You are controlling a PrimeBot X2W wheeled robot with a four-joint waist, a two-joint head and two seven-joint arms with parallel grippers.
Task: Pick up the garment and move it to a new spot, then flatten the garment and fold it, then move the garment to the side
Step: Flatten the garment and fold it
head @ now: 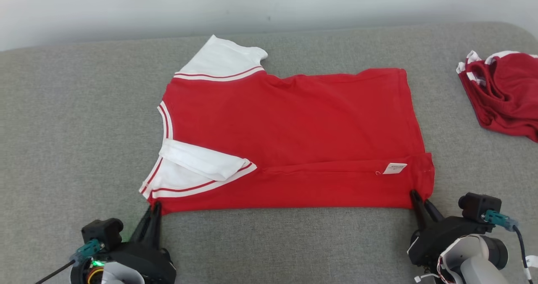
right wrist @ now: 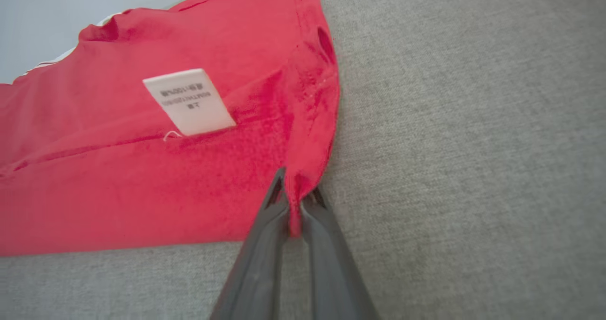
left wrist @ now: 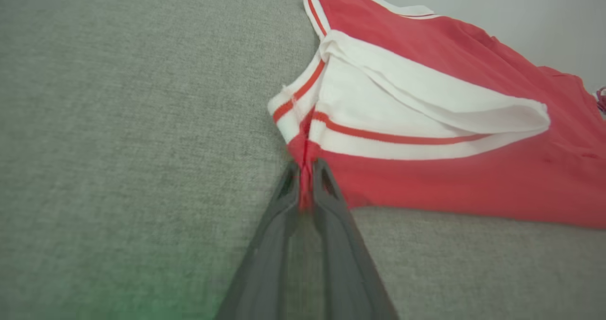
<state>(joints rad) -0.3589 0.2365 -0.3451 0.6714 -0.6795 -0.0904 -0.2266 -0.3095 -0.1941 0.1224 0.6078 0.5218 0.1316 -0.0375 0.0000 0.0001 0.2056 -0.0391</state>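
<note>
Both claws sit closest, my left claw (head: 156, 206) pinched shut on the red garment (head: 294, 137) at its near corner under the white sleeve (head: 197, 166), my right claw (head: 416, 195) clamped on its near hem corner, the shirt lying flat on the grey desk (head: 63, 128) between and beyond them.

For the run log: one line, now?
left gripper: shut on shirt, sleeve corner | right gripper: shut on shirt, hem corner | near edge folded over
</note>
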